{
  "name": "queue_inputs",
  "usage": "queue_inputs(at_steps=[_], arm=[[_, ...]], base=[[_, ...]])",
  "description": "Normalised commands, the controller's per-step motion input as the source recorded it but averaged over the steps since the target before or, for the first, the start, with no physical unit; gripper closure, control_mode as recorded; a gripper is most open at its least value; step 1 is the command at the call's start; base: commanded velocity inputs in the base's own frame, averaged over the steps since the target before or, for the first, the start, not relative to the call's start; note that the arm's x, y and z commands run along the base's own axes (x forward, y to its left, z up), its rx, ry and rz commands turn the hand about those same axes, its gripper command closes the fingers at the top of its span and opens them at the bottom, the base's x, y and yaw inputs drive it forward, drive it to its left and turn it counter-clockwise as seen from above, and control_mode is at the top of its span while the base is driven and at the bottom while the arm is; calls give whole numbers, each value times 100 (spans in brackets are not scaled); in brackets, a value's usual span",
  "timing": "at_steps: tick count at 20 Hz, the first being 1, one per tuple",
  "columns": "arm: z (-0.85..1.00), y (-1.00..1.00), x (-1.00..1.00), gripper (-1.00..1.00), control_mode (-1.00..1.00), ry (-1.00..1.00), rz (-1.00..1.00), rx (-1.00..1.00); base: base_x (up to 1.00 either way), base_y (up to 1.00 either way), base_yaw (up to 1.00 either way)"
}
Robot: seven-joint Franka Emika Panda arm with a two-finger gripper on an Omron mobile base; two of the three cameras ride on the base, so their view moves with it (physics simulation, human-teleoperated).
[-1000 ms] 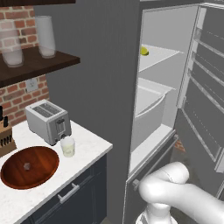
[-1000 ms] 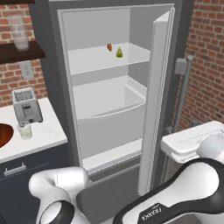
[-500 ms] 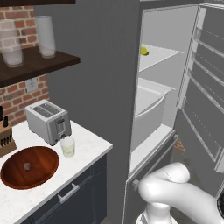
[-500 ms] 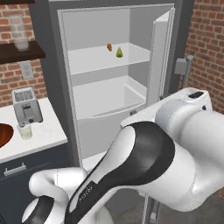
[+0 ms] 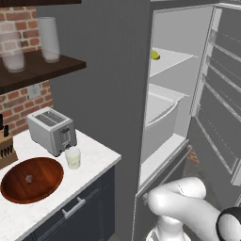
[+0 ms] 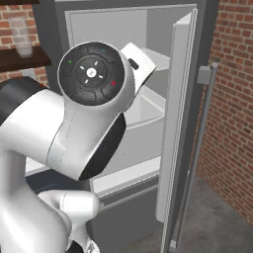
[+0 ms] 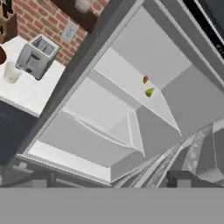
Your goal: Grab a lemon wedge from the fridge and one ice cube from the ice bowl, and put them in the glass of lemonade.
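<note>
The gripper's (image 7: 113, 186) two dark fingertips (image 7: 181, 178) rise far apart at the bottom of the hand view, so the jaws stand wide open with nothing between them. They point into the open fridge (image 7: 131, 65), whose white interior spreads ahead of them in a rolled, tilted picture.

The lemon wedge (image 7: 149, 92) lies on the upper glass shelf (image 7: 127, 81), well apart from the fingertips and above them in the hand view. Just beside the wedge sits a small orange lump (image 7: 145, 79), close to it but apart. From the left base view the wedge (image 5: 155, 55) shows as a yellow-green speck well back from the front edge of that shelf, above the white drawer (image 5: 160, 115).

Out on the white counter (image 5: 96, 162) left of the fridge, the glass of lemonade (image 5: 72, 157) stands upright just in front of the silver toaster (image 5: 52, 130). The wooden ice bowl (image 5: 32, 179) lies near the glass, on its left, with one small cube (image 5: 29, 178) visible inside. A knife block (image 5: 5, 146) stands behind the bowl.
</note>
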Motion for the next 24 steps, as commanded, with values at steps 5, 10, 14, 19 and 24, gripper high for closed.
queue_inputs(at_steps=[5, 10, 14, 19, 24], arm=[[-40, 89, 93, -100, -100, 5, -33, -52], [-27, 48, 100, -100, -100, 5, -36, -26], [-30, -4, 79, -100, -100, 0, -44, -7], [-10, -49, 8, -100, -100, 0, -52, -3], [1, -27, 13, -100, -100, 4, -46, -7]], base=[[0, 0, 0], [0, 0, 0], [0, 0, 0], [0, 0, 0], [0, 0, 0]])
